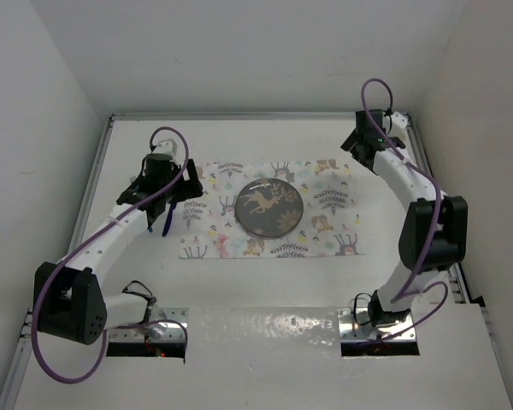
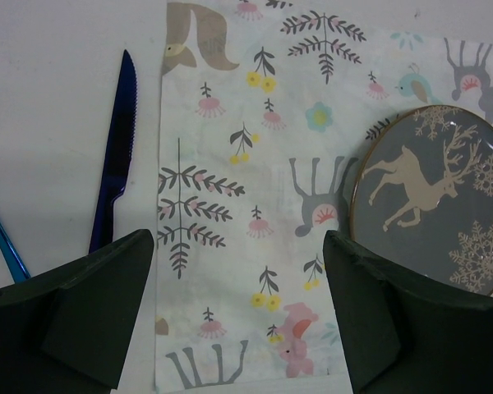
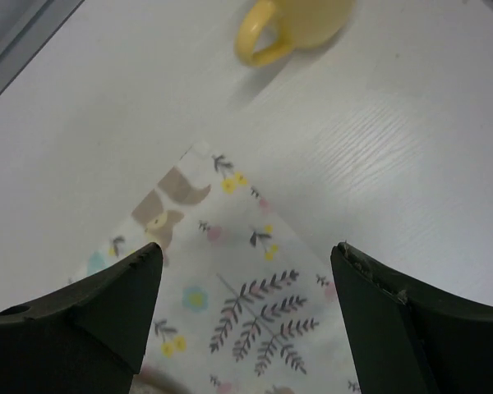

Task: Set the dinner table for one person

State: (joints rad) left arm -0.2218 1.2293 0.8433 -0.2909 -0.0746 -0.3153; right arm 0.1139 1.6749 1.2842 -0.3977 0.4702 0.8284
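Note:
The dinner table [image 1: 239,137] is a plain white top with a deer-printed cloth mat [image 1: 325,231] laid across its middle. A dark round plate [image 1: 269,207] with a pale stag sits on the mat. Left of the mat lies a dark blue knife [image 2: 115,156], with a thin light-blue handle [image 2: 4,238] further left. My left gripper [image 2: 238,246] hangs open over the mat's left edge, holding nothing. My right gripper [image 3: 246,254] is open above the mat's far right corner [image 3: 230,271]. A yellow cup [image 3: 292,29] stands on the bare table [image 3: 394,123] just beyond that corner.
A metal rail [image 3: 16,41] runs along the table edge near the cup. White walls enclose the table on three sides. Both arm bases sit at the near edge, beside a white panel [image 1: 265,329].

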